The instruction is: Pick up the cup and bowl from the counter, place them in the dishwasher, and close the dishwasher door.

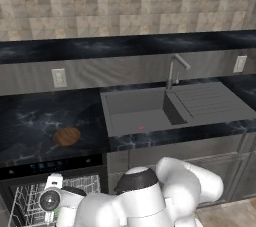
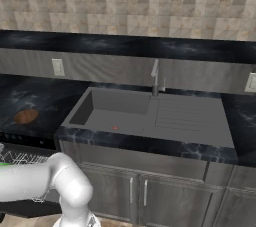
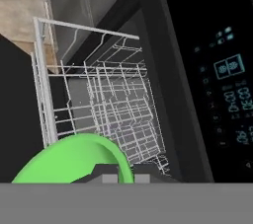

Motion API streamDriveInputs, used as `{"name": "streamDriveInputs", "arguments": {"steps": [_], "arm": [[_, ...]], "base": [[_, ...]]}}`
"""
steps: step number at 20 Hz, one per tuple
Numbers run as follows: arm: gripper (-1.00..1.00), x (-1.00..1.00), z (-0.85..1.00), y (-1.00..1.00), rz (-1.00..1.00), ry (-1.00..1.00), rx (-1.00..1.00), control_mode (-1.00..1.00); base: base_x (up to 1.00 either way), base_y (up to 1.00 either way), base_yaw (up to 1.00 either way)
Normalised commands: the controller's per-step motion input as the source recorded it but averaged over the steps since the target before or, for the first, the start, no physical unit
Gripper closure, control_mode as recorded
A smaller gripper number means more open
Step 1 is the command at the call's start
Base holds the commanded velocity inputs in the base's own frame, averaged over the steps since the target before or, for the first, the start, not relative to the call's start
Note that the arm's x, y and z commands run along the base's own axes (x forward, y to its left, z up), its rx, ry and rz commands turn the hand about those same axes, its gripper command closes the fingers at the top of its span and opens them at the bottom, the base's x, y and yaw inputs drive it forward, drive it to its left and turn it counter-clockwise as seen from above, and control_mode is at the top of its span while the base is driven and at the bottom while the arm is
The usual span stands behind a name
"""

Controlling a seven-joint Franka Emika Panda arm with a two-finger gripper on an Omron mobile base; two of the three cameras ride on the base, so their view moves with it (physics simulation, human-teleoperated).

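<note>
A home kitchen: a grey sink with a bent tap is set into a black marble counter; tiled wall and sockets behind the sink, grey cabinets below it, and left of it a built-in dishwasher with its white wire rack pulled out

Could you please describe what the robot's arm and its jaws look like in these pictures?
The arm is glossy white, built of rounded, bulbous segments with dark bands at the joints. Near the wrist sits a round grey disc with a dark ring. The gripper has small dark grey, blocky tips. No cables are visible.
</note>
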Motion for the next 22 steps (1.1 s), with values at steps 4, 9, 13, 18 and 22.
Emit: {"name": "streamDriveInputs", "arguments": {"steps": [4,9,13,18,22], "arm": [[1.0,0.0,-0.59,0.11,0.0,0.0,-0.08,-1.0],[1.0,0.0,-0.55,0.14,0.0,0.0,-0.06,-1.0],[1.0,0.0,-0.51,0.04,0.0,0.0,0.0,-1.0],[1.0,0.02,-0.4,0.0,0.0,0.0,0.0,-1.0],[1.0,0.15,-0.08,0.0,0.0,0.0,0.0,-1.0]], "base": [[0.0,0.0,0.0],[0.0,0.0,0.0],[0.0,0.0,0.0],[0.0,0.0,0.0],[0.0,0.0,0.0]]}}
